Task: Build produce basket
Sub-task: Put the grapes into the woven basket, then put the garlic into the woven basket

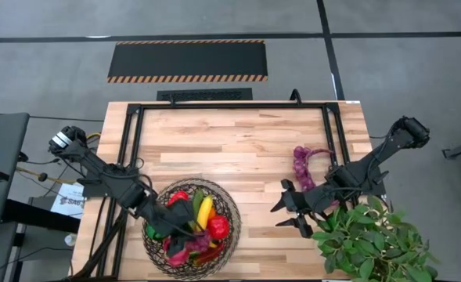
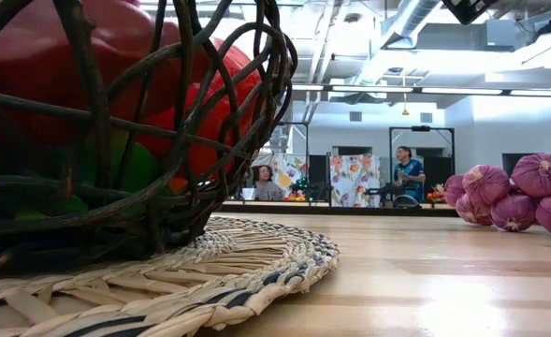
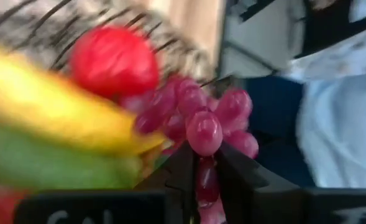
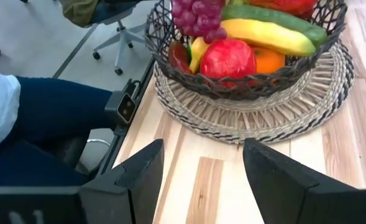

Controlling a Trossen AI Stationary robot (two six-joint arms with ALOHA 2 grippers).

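The dark woven wire basket (image 1: 234,210) (image 4: 245,84) stands on a round straw mat (image 4: 263,121) at the table's near edge. It holds a red apple (image 4: 232,59), banana (image 4: 266,34), cucumber (image 4: 276,17), orange (image 4: 271,60) and red pepper (image 1: 178,197). My left gripper (image 1: 185,233) (image 3: 204,158) is over the basket's inside, shut on the purple grapes (image 3: 201,124) (image 4: 198,15). My right gripper (image 1: 291,211) (image 4: 201,155) hangs open above bare table to the right of the basket, touching nothing. My left gripper pinches the purple grapes between its two fingers; one grape (image 3: 206,180) sits in the gap, and the rest of the bunch bulges out past the fingertips (image 3: 232,168). The bunch is beside the apple (image 3: 114,59) and banana (image 3: 58,109). Whether it rests on them I cannot tell.
A bunch of purple bulbs (image 1: 304,160) (image 2: 514,192) lies on the table right of centre. A leafy green plant (image 1: 371,239) fills the near right corner, close to my right arm. A seated person's dark trouser leg (image 4: 52,112) shows beyond the near edge.
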